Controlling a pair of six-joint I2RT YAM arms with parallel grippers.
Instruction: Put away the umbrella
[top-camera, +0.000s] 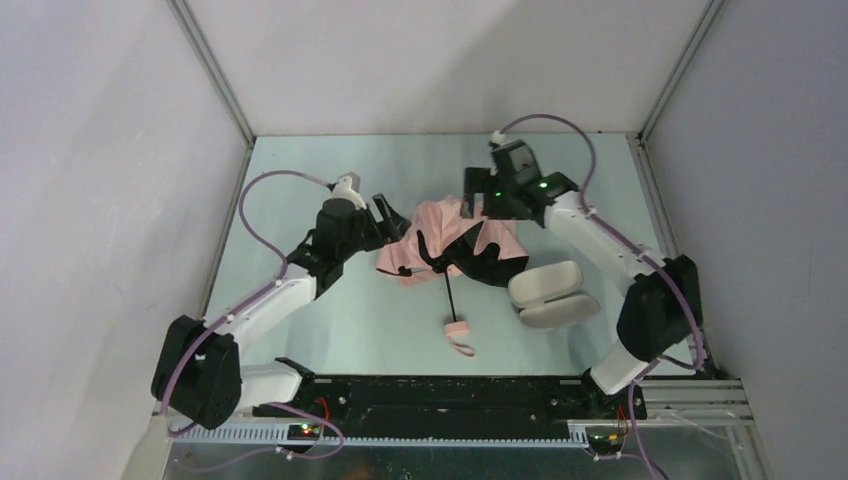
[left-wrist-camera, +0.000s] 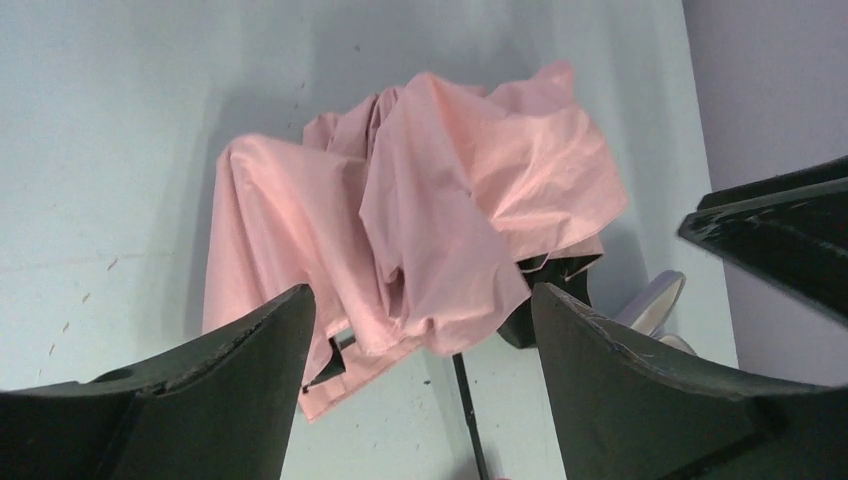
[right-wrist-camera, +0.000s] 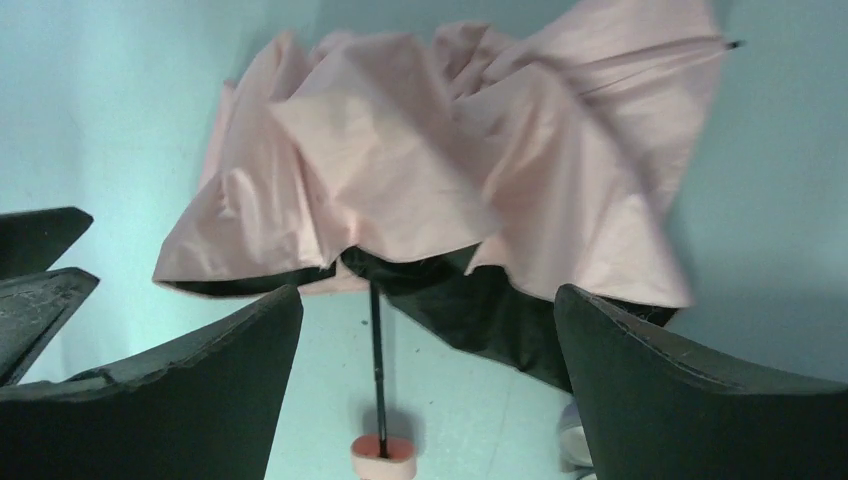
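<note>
The umbrella (top-camera: 445, 245) lies crumpled and half collapsed at mid-table, salmon-pink fabric on top and its black underside showing. Its thin dark shaft runs toward me to the small pink handle (top-camera: 456, 327), with the strap (top-camera: 463, 348) beside it. My left gripper (top-camera: 392, 222) is open at the canopy's left edge, holding nothing. My right gripper (top-camera: 478, 200) is open at the canopy's far right edge, holding nothing. The left wrist view shows the pink fabric (left-wrist-camera: 420, 200) just beyond the open fingers (left-wrist-camera: 640, 390). The right wrist view shows the canopy (right-wrist-camera: 430, 170), the shaft (right-wrist-camera: 377, 350) and the handle (right-wrist-camera: 383, 455).
A pale grey-lilac oblong hard case (top-camera: 548, 295) lies open, right of the umbrella and near the right arm; its edge shows in the left wrist view (left-wrist-camera: 655, 300). White walls enclose the table on three sides. The arm bases stand at the near edge.
</note>
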